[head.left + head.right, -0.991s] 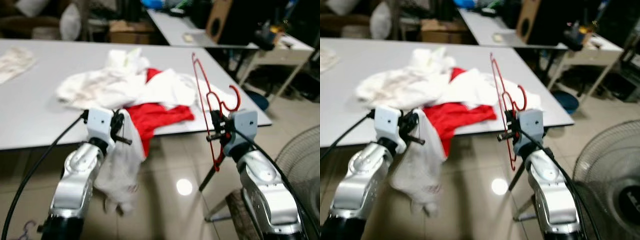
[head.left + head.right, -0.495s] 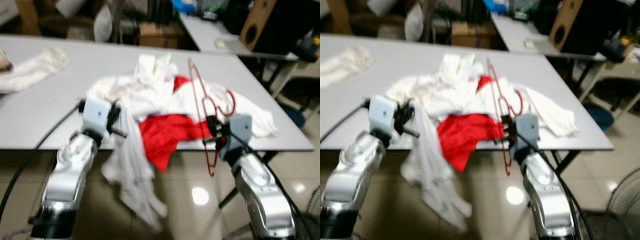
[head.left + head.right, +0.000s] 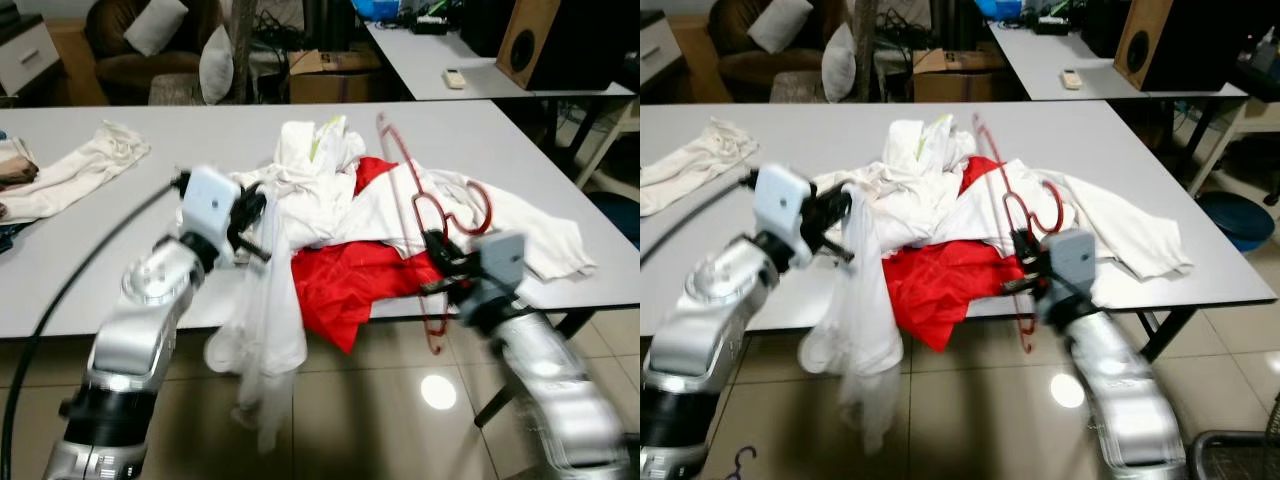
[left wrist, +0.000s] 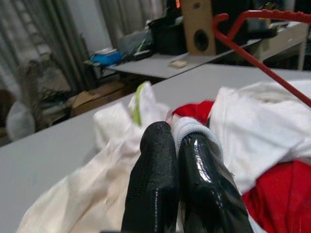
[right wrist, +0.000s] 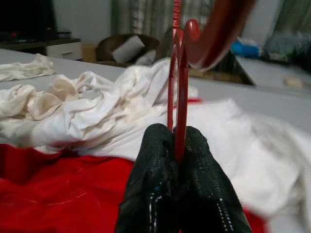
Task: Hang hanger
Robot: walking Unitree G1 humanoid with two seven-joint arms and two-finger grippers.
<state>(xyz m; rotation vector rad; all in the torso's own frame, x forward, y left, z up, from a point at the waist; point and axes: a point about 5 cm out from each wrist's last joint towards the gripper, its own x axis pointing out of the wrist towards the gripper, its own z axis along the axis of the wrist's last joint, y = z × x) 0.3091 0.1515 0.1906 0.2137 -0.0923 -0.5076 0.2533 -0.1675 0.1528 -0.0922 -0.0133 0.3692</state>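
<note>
The right claw (image 5: 179,145) is clamped on a thin red wire hanger (image 3: 425,215) — held upright before the desk's front edge, hook pointing right. The left claw (image 4: 177,141) is closed on a limp white cloth garment (image 3: 262,320), which is draped below the desk edge. Behind both, a pile of white and red clothes (image 3: 350,215) is spread on the grey desk (image 3: 90,240).

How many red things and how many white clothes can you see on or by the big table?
Red hanger: 1
Red cloth: 1
White clothes in the heap: cannot tell apart
White cloth hanging from the left gripper: 1
White cloth lying apart: 1
Total counted: 4
</note>
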